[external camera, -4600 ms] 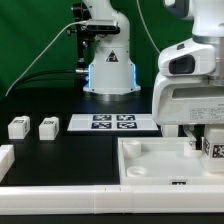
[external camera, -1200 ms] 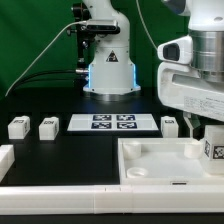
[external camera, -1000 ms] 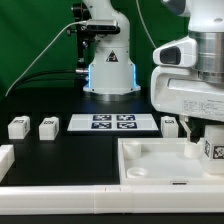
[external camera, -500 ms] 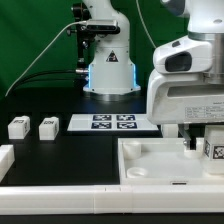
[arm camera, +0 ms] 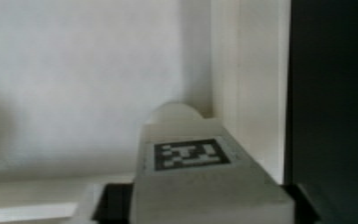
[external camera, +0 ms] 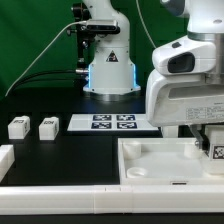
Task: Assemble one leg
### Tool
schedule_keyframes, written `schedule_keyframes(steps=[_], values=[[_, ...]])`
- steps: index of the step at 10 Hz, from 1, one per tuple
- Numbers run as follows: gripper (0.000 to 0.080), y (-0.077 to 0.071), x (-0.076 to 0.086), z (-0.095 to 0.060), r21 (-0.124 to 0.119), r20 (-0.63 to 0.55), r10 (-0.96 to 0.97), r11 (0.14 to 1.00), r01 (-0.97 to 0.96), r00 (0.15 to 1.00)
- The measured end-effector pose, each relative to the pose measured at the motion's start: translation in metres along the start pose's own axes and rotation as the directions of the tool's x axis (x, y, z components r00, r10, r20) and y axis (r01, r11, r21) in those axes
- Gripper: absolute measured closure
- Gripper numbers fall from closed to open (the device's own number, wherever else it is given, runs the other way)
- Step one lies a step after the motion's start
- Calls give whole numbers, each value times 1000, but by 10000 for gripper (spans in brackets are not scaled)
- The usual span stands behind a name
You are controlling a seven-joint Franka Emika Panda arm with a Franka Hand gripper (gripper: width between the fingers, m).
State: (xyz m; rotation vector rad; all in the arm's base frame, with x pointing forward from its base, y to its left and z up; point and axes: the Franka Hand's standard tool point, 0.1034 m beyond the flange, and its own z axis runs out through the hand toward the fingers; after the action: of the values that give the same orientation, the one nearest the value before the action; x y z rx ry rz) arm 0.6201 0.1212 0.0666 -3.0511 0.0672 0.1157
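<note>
The gripper [external camera: 208, 133] hung low over the near corner of the white tray-like piece [external camera: 150, 165], at the exterior view's right. Its fingers looked closed on 1 leg [arm camera: 195, 160], tag facing the wrist camera, probably to seat it in a socket there. 2 spare legs [external camera: 18, 128] [external camera: 48, 127] sat well apart from that tray, beside the marker board [external camera: 112, 123].

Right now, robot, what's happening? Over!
Gripper low over tray, jaws hidden. Tagged leg right under wrist. Two legs waiting. Nothing blocking.
</note>
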Motion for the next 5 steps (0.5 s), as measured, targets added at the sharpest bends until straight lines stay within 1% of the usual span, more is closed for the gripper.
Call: schedule_keyframes(steps=[1,4,5], values=[[505,0,0,0,0,0,0,1000,0,1000],[505,0,0,0,1,0,38,999,-38,999],[505,-1,0,0,5,1,140,990,-140,990]])
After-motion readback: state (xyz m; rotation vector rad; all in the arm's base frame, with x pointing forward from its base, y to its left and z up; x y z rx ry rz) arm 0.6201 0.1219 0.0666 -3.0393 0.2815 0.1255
